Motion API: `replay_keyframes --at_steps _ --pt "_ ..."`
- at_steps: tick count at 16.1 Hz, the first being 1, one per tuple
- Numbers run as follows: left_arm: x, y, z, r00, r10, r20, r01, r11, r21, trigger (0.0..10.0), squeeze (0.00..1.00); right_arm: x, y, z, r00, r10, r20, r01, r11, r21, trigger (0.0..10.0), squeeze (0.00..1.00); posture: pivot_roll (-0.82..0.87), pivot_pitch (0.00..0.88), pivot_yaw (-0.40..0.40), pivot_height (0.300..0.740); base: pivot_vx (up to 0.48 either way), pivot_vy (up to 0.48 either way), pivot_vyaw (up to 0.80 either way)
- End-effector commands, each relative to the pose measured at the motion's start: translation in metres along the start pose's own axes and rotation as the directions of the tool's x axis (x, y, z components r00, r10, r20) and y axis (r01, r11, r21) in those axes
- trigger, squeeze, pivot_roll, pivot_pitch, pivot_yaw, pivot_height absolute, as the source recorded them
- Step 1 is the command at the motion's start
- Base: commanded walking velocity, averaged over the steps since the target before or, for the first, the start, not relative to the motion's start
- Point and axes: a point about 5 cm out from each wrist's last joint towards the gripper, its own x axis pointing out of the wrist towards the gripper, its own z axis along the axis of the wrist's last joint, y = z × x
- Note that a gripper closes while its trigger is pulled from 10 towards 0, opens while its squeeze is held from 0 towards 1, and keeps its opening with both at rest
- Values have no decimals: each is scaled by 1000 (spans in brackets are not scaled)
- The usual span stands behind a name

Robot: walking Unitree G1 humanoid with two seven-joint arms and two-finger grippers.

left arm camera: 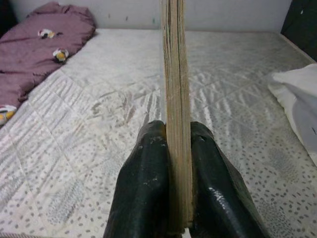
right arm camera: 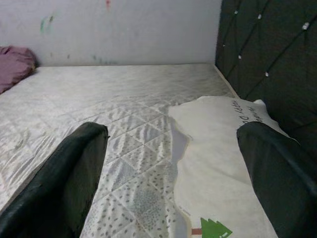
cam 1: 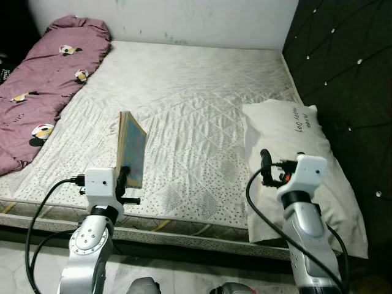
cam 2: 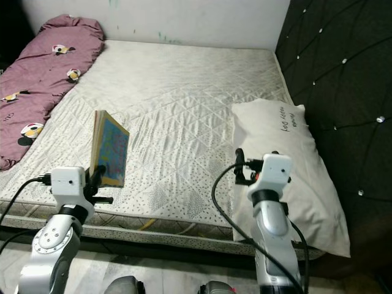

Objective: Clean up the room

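A thin book (cam 1: 131, 147) with a blue cover stands upright over the near edge of the mattress (cam 1: 184, 92), clamped by my left gripper (cam 1: 125, 177). In the left wrist view both black fingers (left arm camera: 143, 188) press against the book's covers. My right gripper (cam 1: 267, 166) is open above the near end of the white pillow (cam 1: 294, 159), and its two fingers (right arm camera: 74, 173) spread wide with nothing between them. The pillow (right arm camera: 223, 163) lies along the mattress's right side by the headboard.
A maroon duvet (cam 1: 43, 79) with cartoon prints is bunched along the mattress's left side. A black tufted headboard (cam 1: 349, 73) rises at the right. A white wall (cam 1: 184, 18) closes off the far side. Pale floor (cam 1: 24, 263) shows below the bed edge.
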Motion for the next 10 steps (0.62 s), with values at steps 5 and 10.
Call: replay_keyframes --at_steps 5,10 --pt "-9 5 4 1000 -11 21 11 1000 19 10000 0 -15 -14 -1 999 -17 -32 15 999 -52 10000 0 -3 0 -8 740 0 0 0" --pt "-8 4 6 1000 -15 23 14 1000 20 10000 0 -19 -20 -10 992 -80 -98 75 996 -58 10000 0 -2 0 -12 740 0 0 0"
